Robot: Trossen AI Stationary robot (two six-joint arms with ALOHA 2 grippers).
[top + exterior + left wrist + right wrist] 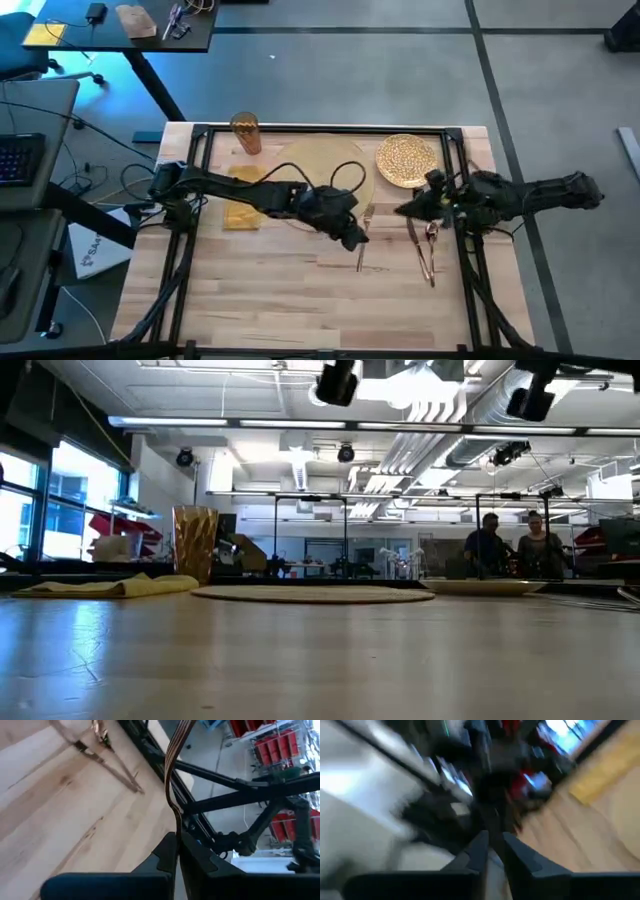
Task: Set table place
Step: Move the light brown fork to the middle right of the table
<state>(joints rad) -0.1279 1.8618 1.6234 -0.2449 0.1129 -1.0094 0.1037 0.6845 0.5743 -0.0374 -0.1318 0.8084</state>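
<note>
My left gripper (356, 240) reaches over the middle of the table (300, 290), just off the near right rim of the tan woven placemat (320, 165), and is shut on a thin copper utensil (171, 780). My right gripper (402, 210) hovers shut near the gold speckled plate (405, 160), holding nothing. Two more copper utensils (427, 250) lie flat on the wood below it. The amber cup (245, 132) stands at the far left. The yellow napkin (242, 212) lies flat left of the placemat, partly under my left arm. My left gripper pinches the copper utensil between its two fingertips partway along its length, seen edge on. The utensil sticks out ahead of the fingers, along them, in a slight curve. It appears clear of the tabletop. Which utensil it is cannot be told.
The black rail frame (465, 200) runs around the tabletop, close to my right arm. Bare wood lies toward the near edge (280, 310). A dark desk (110, 30) stands beyond the far left corner. Two people (510, 545) are in the room behind.
</note>
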